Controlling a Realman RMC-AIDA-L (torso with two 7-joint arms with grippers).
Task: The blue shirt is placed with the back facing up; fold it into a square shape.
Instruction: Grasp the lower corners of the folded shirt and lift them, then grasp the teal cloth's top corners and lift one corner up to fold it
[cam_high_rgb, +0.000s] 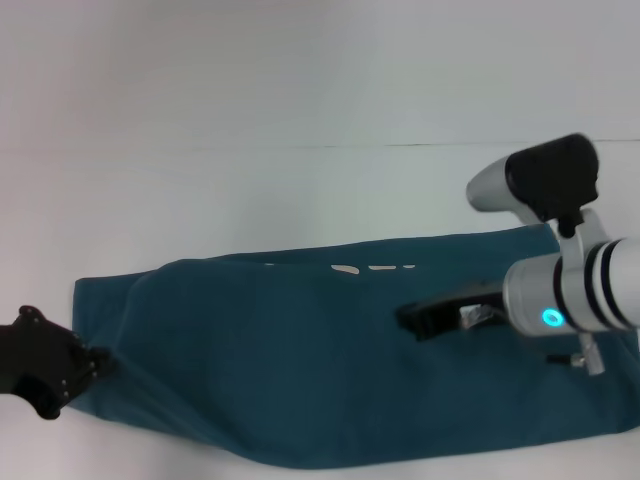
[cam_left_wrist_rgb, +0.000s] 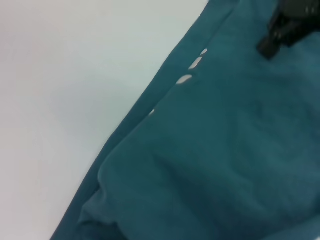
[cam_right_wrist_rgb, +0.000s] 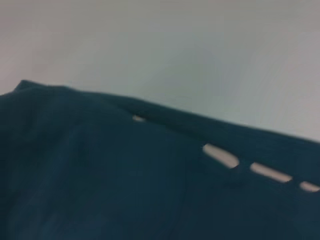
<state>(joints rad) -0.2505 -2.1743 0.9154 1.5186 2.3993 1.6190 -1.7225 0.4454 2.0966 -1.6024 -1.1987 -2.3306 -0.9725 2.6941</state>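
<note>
The blue shirt lies as a long, wrinkled teal band across the white table, with a few white printed marks peeking out at its far fold. My left gripper sits at the shirt's left edge, touching the fabric. My right gripper hovers low over the right part of the shirt. The left wrist view shows the shirt, the white marks and the right gripper farther off. The right wrist view shows the shirt and its far fold with white marks.
The white table stretches bare beyond the shirt's far edge. A thin dark seam runs across it at the back. The right arm's silver forearm with a lit blue ring hangs over the shirt's right end.
</note>
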